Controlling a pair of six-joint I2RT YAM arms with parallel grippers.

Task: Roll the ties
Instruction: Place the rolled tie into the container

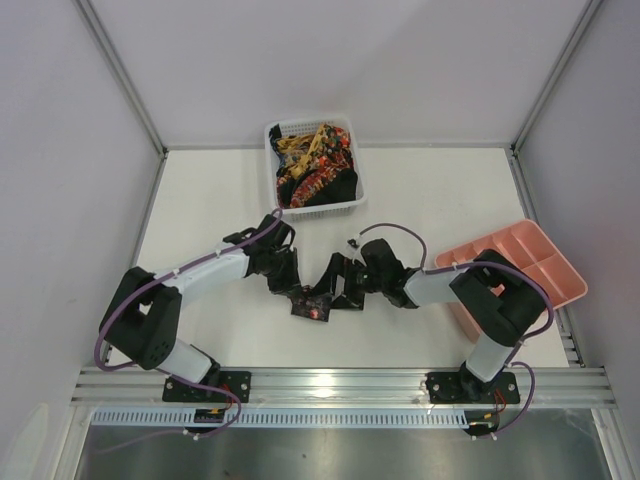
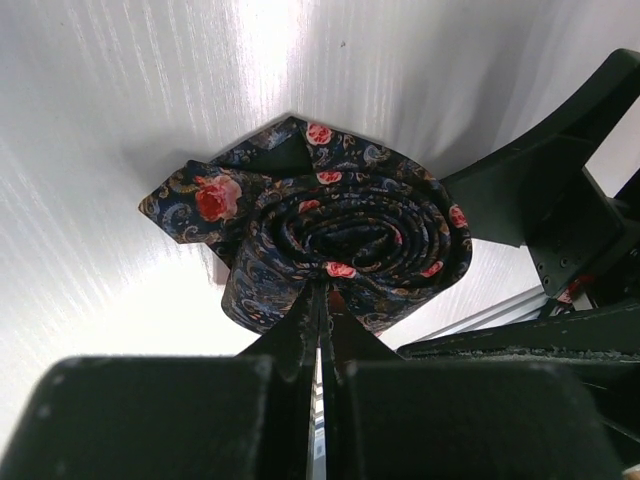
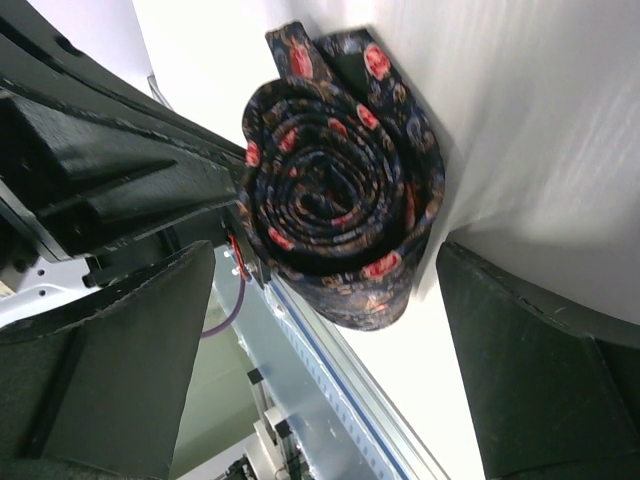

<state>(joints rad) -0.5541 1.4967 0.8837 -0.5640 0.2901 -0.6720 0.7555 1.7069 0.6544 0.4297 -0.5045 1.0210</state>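
One tie lies wound into a tight spiral on the white table, dark with red flowers, its pointed end sticking out at the left. The same tie sits between both grippers in the top view. My left gripper is shut, its tips pinched on the lower edge of the roll. My right gripper is open, one finger on each side of the rolled tie, not touching it. More ties are heaped in the basket at the back.
The white mesh basket stands at the back centre. A pink compartment tray sits at the right, close to the right arm. The aluminium rail runs along the near table edge, some way in front of the roll.
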